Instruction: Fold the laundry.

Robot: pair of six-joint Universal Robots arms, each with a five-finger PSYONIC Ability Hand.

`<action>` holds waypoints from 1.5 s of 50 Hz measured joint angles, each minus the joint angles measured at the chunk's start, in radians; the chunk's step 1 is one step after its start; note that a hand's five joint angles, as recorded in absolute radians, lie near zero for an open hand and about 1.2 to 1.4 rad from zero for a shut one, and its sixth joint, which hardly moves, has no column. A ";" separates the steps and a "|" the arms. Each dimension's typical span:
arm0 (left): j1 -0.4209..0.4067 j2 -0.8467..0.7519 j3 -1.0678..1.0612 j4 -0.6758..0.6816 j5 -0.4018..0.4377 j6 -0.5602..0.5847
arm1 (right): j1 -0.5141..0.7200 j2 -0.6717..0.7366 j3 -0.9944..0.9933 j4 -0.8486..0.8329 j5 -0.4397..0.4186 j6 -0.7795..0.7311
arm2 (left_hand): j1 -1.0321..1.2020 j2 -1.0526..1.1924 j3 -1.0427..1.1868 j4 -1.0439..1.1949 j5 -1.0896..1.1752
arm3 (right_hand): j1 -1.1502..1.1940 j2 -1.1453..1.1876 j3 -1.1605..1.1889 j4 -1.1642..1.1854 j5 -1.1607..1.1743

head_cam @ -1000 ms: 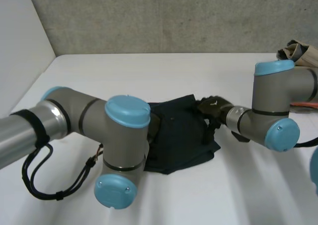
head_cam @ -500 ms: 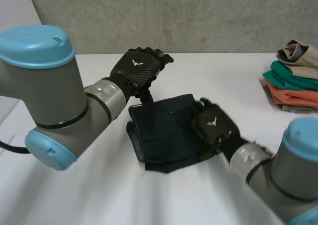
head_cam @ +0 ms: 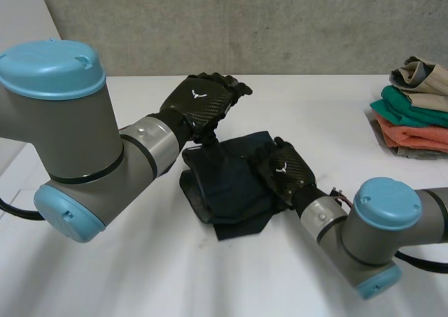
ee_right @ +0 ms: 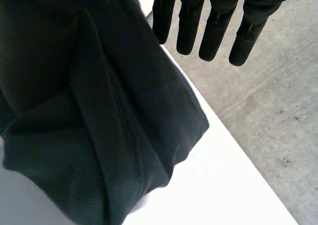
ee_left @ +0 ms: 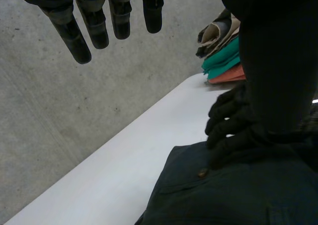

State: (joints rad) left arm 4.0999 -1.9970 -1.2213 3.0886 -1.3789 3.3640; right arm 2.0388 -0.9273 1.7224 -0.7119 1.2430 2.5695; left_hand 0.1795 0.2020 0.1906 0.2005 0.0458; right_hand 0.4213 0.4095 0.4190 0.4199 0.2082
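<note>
A garment point(head_cam: 227, 184) lies at the middle of the table point(head_cam: 315, 100). The right hand point(head_cam: 283, 173) rests on its right side; the left hand point(head_cam: 199, 103) hangs above its far left corner. A pile of folded clothes point(head_cam: 413, 117) sits at the table's far right.

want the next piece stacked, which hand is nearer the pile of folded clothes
Right. The right hand rests on the dark navy garment, toward the pile of folded teal and orange clothes; the left hand hangs above the garment's opposite corner.

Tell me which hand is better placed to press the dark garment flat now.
Probably the right hand: it lies on the dark garment near its right edge, fingers straight, ready to press. The left hand is raised over the far corner, its fingers in the air.
</note>
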 measured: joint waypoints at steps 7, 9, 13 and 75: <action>0.000 0.005 -0.005 0.000 0.000 0.000 | 0.029 0.038 -0.081 0.015 0.010 0.026 | 0.000 0.000 0.000 0.000 0.000 | 0.153 0.161 0.155 0.157 0.146; 0.000 0.005 -0.009 -0.001 0.000 0.000 | 0.036 0.054 -0.104 0.022 0.010 0.032 | 0.000 0.000 0.000 0.000 0.000 | 0.399 0.452 0.438 0.418 0.367; 0.001 0.007 -0.021 -0.001 0.000 0.000 | 0.044 0.072 -0.149 0.036 0.011 0.046 | 0.000 0.000 0.000 0.000 0.000 | 0.570 0.739 0.736 0.742 0.664; -0.092 0.105 -0.005 0.071 0.016 -0.032 | -0.842 0.280 -0.783 0.190 -0.386 0.495 | 0.000 0.000 0.000 0.000 0.000 | 0.582 0.740 0.757 0.785 0.756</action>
State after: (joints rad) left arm 4.0083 -1.8922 -1.2260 3.1600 -1.3626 3.3318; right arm 1.1964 -0.6475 0.9393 -0.5219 0.8571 3.0641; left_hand 0.1795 0.2020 0.1906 0.2005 0.0458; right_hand 1.0030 1.1492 1.1758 1.2045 0.9640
